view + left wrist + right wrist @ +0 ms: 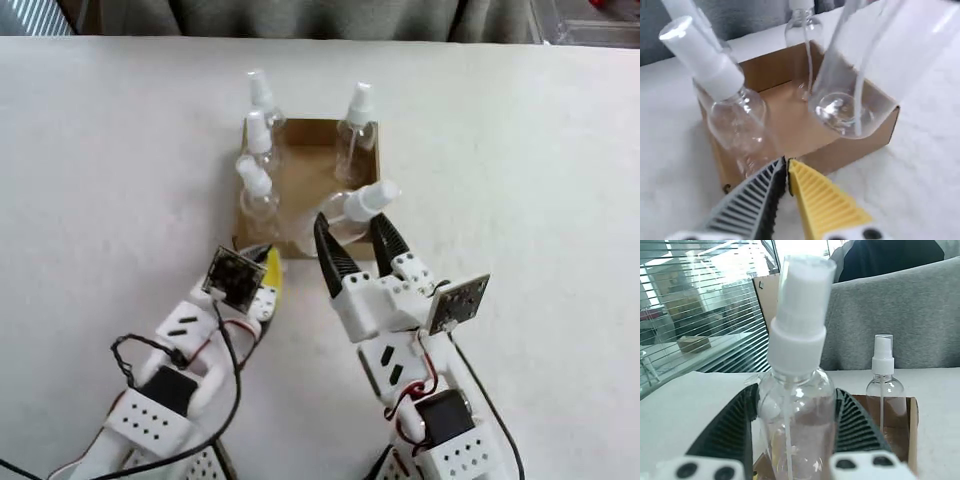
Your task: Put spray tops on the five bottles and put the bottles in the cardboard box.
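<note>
The cardboard box (pixel 310 178) sits open on the white surface (pixel 520 150). The right hand (pixel 349 220) is at its near right corner. Its black fingers grip the fifth bottle (pixel 366 202) on either side of the clear body. This bottle has its spray top on and leans toward the box's right wall. Its base is over the near right part of the box, but I cannot tell whether it touches the box floor.

Four capped bottles already stand inside. The near-left bottle (pixel 255 187), the mid-left bottle (pixel 259 135) and the far-left bottle (pixel 262 93) line the box's left wall. The far-right bottle (pixel 356 120) is in the far right corner. A strip of brown floor lies bare between the left row and the held bottle.

The left hand (pixel 266 256) is just outside the box's near left corner. Its yellow and grey fingers are pressed together on nothing, right beside the near-left bottle. Grey fabric (pixel 300 15) runs beyond the surface's edge on the box's far side.
</note>
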Controlling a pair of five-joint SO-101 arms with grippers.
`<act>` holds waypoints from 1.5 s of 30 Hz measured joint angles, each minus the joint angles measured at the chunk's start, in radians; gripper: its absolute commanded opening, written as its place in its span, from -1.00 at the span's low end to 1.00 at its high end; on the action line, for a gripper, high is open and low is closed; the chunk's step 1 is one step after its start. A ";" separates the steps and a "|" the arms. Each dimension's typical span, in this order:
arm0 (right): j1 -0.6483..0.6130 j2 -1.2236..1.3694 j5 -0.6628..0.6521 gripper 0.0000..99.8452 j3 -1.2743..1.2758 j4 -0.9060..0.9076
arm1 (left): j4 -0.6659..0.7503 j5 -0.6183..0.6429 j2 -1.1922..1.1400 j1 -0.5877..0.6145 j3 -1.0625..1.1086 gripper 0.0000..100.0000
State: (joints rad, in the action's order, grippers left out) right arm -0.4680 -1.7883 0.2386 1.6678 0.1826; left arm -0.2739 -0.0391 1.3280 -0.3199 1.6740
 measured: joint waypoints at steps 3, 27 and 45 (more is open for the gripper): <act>0.000 0.000 0.000 -0.97 0.000 0.000 | -0.169 0.000 0.000 0.049 -0.092 -0.96; 0.074 0.542 0.000 -0.97 -0.150 -0.272 | -0.502 0.000 0.000 0.522 -0.255 -0.96; 0.170 1.068 -0.005 -0.97 -0.292 -0.591 | -0.114 -0.006 0.002 0.532 0.029 -0.96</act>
State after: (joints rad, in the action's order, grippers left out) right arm -0.2977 -0.7204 0.2340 1.3763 -0.4081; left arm -0.3874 -0.0453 1.3295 0.2125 1.7031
